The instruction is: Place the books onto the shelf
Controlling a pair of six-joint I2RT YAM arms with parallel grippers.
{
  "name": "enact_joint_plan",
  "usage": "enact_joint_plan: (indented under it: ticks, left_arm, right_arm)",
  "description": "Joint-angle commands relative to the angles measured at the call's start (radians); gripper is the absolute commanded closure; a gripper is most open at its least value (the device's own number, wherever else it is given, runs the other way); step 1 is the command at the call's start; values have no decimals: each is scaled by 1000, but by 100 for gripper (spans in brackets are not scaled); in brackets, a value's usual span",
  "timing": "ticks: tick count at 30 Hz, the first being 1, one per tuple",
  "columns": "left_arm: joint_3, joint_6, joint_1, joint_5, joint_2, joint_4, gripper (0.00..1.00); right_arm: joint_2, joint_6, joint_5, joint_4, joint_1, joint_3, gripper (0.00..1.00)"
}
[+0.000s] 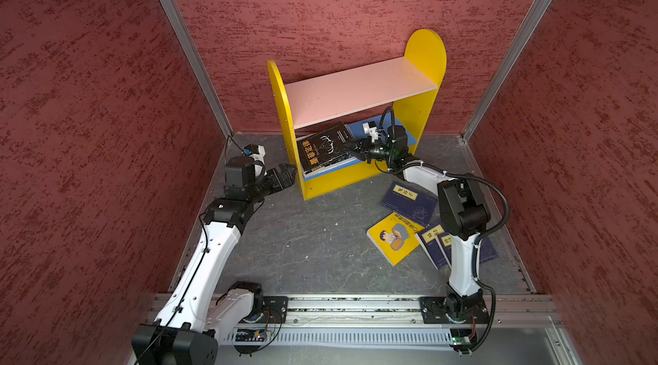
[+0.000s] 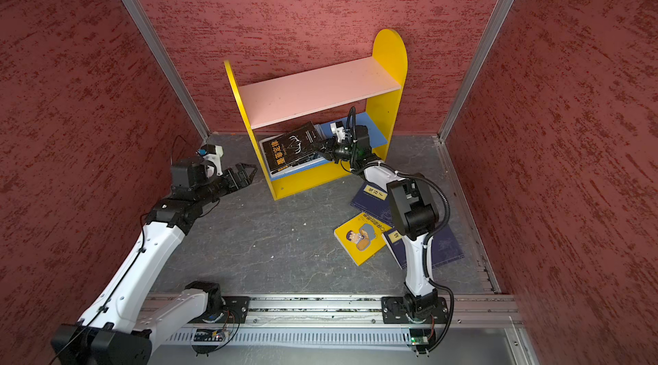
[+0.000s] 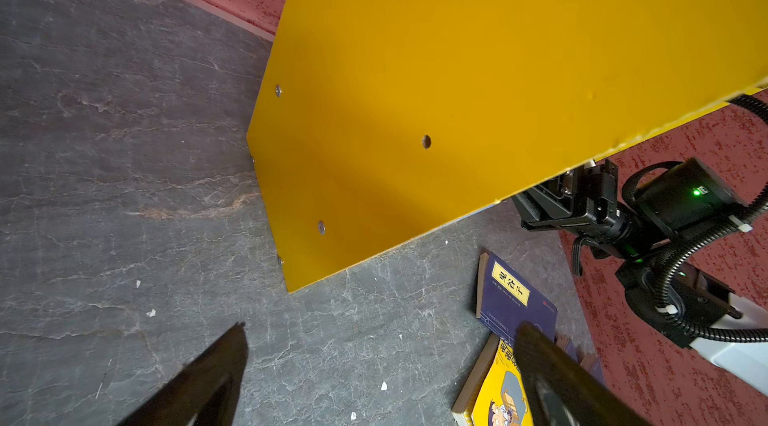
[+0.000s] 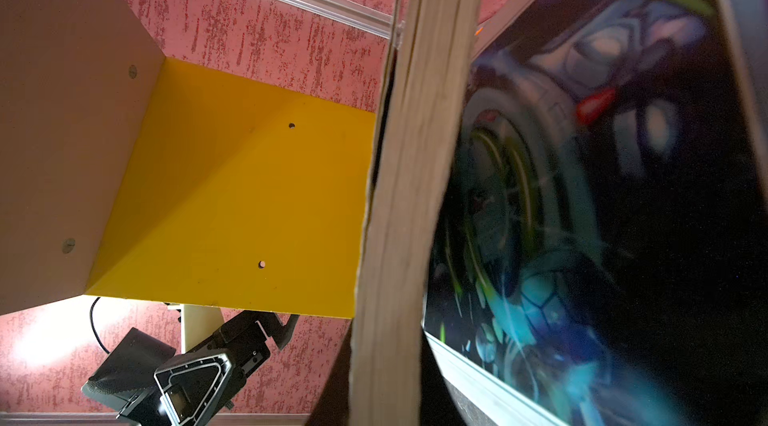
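Note:
The shelf (image 1: 359,92) (image 2: 320,90) stands at the back wall, with a pale pink upper board and a blue lower board (image 1: 404,133). My right gripper (image 1: 353,149) (image 2: 319,147) (image 4: 386,382) is shut on the page edge of the black book (image 1: 325,147) (image 2: 292,151) (image 4: 409,195), held tilted inside the lower tier. Under it lies a book with a blue swirl cover (image 4: 602,203). My left gripper (image 1: 286,172) (image 2: 249,169) (image 3: 382,328) is open and empty, just outside the shelf's left side panel (image 3: 457,91).
On the floor in front of the shelf, toward the right, lie a navy book (image 1: 409,197) (image 3: 515,299), a yellow book with a cartoon man (image 1: 395,236) (image 3: 498,395) and two more navy books (image 1: 436,242), partly under the right arm (image 1: 463,210). Red walls close in on three sides.

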Motion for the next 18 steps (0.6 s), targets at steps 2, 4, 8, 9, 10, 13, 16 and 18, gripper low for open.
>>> enact_joint_plan:
  ticks: [2,4,8,9,10,13,16,18]
  left_arm:
    - [21,12,-20,-6,29,40,1]
    - [23,12,-40,-32,48,55,1]
    - [12,-12,-90,-107,75,102,1]
    - [9,-24,-104,-130,82,118,1]
    - [7,-33,-115,-149,90,128,1]
    - [3,-67,-154,-222,125,151,1]
    - [0,-97,-192,-281,166,172,1]
    - [1,-121,-210,-325,193,179,1]
  right_arm:
    - [19,-15,-41,54,7,51,87]
    - [19,-17,-42,55,7,51,87]
    - [20,-28,-29,38,7,51,87]
    - [22,-26,-27,39,7,53,87]
    - [25,-24,-27,41,6,53,87]
    - [26,-26,-24,38,7,49,87]
    - [25,-30,-21,36,7,45,87]
    - [27,-33,-20,31,7,42,87]
